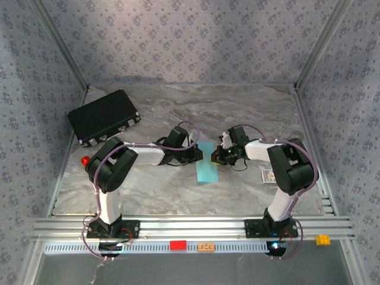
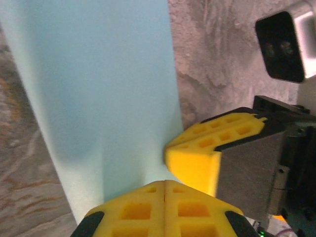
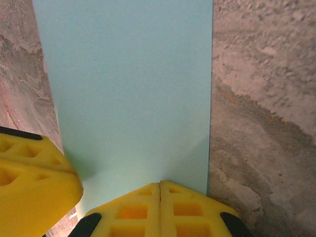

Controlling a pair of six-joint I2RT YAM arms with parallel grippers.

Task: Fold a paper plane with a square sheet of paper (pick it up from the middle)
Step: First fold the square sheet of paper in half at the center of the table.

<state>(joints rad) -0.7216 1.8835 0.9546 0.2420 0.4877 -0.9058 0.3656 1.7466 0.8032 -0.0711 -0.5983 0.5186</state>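
Walls papered in a small grey-lilac floral print close in three sides of a marble-patterned tabletop (image 1: 178, 113), seen from above. Silver aluminium rails (image 1: 196, 225) run along the near edge, and the two black-and-white robot arms are bolted to them.

The light blue sheet of paper (image 1: 206, 163) lies flat near the middle of the tabletop, between the two arms. It shows as a long, narrow rectangle, its length running away from the rails. The right wrist view picks out a faint diagonal crease near one corner.

The left hand (image 1: 197, 155) reaches in from the left to the paper's left edge. Its yellow fingers are pressed fully together, with only a thin seam between them. Their tips are down on the paper.

The right hand (image 1: 218, 156) comes in from the opposite side, at the right edge. Its yellow fingers are also fully closed, with their tips on the paper. The two hands sit close together, facing each other across the strip. From these views I cannot tell whether either hand has any paper nipped between its fingers.

A black rectangular case (image 1: 104, 117) lies at the far left of the tabletop, well apart from the paper. A small red object (image 1: 85, 160) sits near the left arm's elbow. A small printed card (image 1: 268, 175) lies beside the right arm. Red (image 1: 177, 244), orange (image 1: 206, 246) and yellow (image 1: 322, 239) blocks rest along the near rails.
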